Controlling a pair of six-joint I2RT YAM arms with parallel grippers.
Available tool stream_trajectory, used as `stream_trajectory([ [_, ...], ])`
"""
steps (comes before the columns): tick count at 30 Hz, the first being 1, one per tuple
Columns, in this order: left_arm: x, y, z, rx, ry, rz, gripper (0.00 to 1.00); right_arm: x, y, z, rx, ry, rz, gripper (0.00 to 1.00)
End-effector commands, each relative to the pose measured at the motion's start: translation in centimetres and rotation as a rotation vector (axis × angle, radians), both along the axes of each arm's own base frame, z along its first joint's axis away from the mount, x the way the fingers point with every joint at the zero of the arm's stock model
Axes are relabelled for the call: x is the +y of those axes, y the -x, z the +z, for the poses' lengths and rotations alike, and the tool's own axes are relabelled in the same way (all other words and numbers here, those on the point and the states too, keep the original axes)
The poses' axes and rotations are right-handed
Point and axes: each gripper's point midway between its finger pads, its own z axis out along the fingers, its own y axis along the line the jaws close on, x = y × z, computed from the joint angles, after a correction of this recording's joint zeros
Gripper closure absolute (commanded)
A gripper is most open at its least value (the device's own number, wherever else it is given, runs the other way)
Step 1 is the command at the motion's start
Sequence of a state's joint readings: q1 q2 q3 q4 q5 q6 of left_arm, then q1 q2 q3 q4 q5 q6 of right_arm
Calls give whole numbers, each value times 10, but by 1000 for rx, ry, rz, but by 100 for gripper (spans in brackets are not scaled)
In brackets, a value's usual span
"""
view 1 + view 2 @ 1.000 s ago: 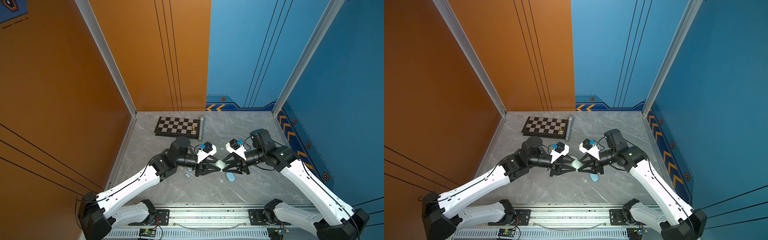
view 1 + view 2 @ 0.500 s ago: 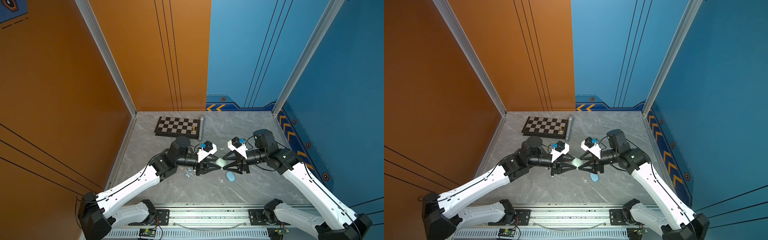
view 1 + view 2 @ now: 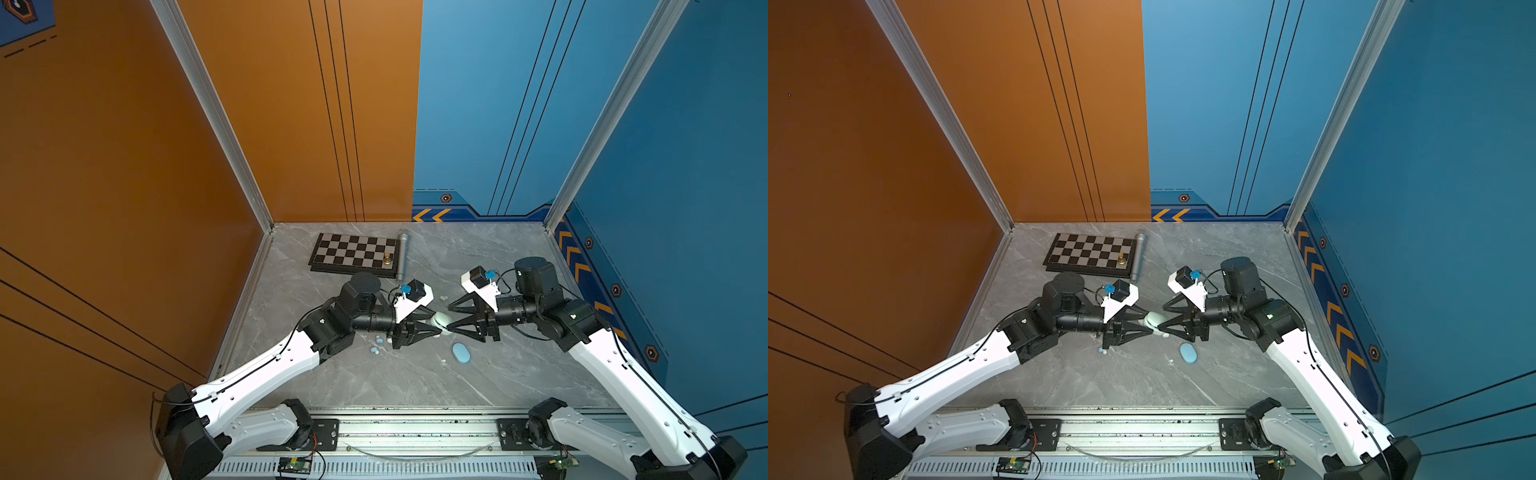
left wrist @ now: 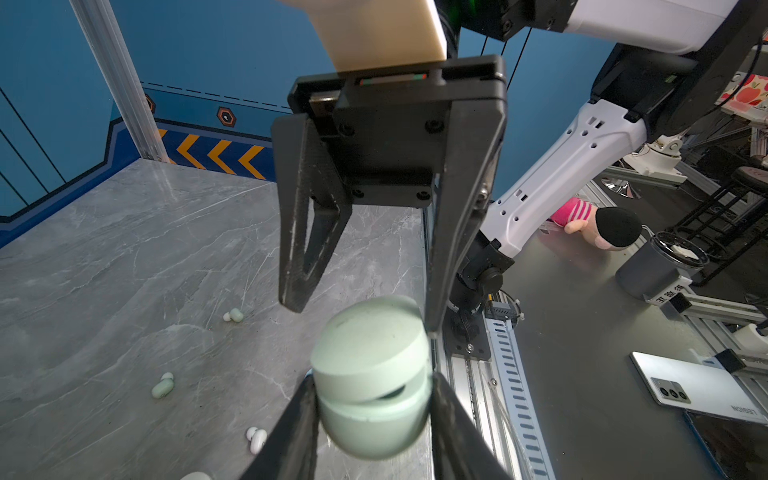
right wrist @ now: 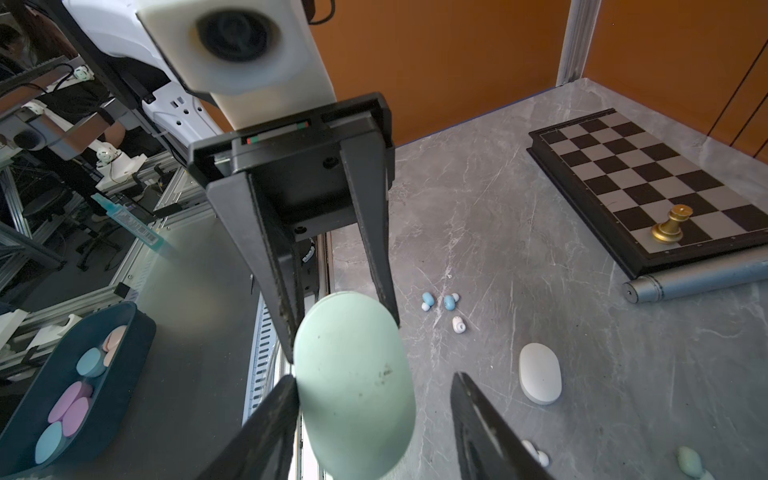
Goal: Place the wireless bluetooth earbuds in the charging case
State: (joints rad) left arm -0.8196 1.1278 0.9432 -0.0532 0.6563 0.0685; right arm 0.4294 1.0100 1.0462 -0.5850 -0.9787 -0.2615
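Top views, both: grey table (image 3: 374, 386); chessboard (image 3: 353, 254) far left. Left gripper (image 4: 374, 386) clamped on pale green charging case (image 4: 370, 357) mid-table, lid slightly ajar. Right gripper (image 5: 374, 380) jaws spread around same case, one finger touching, other clear. Blue case (image 3: 461, 353) near right. Loose on table: blue earbuds (image 5: 449, 302) left of green case, white earbud (image 5: 459, 325) beside them, pale green earbuds (image 4: 237, 315) far side.
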Motion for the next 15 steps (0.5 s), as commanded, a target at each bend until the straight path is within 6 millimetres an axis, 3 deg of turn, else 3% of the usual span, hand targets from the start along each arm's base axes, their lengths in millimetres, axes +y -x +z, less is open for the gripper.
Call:
stream_trajectory([
  [1,-3,22,16,13,38,-91,100,-10,-34,6,-98,6,-157,40],
  [8,-3,14,21,24,62,-54,100,-18,-45,7,-164,26,-227,40],
  [15,-3,7,26,30,85,-22,100,-19,-40,4,-191,27,-203,41],
])
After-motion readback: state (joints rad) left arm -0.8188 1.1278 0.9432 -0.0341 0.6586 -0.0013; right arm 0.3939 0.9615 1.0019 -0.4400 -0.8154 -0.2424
